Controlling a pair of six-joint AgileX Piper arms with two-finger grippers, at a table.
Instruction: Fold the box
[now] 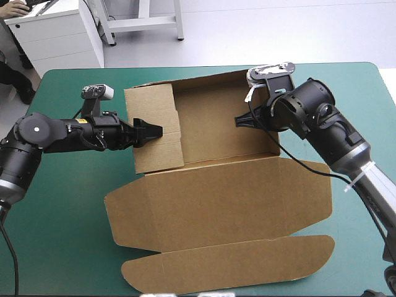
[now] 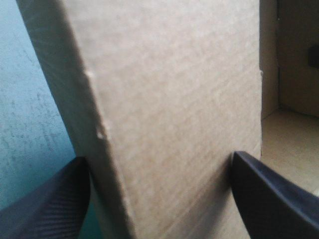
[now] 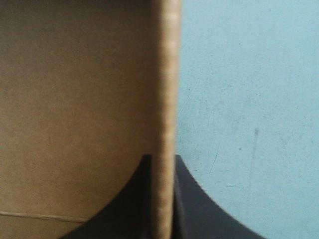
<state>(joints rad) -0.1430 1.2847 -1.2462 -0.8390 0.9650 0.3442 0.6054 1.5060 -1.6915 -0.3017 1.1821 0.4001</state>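
Box occupies the centre of the teal-green cover, walls raised, lid flat on the near side. Left gripper stands wide open astride the box's left wall. Right gripper is clamped nearly closed on the box's right wall.

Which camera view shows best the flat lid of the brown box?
The high view: the whole lid lies flat on the teal-green cover, nearer than the tray. The left wrist view shows only a raised wall inside the open left tool; the right wrist view only a wall edge pinched by the right tool.
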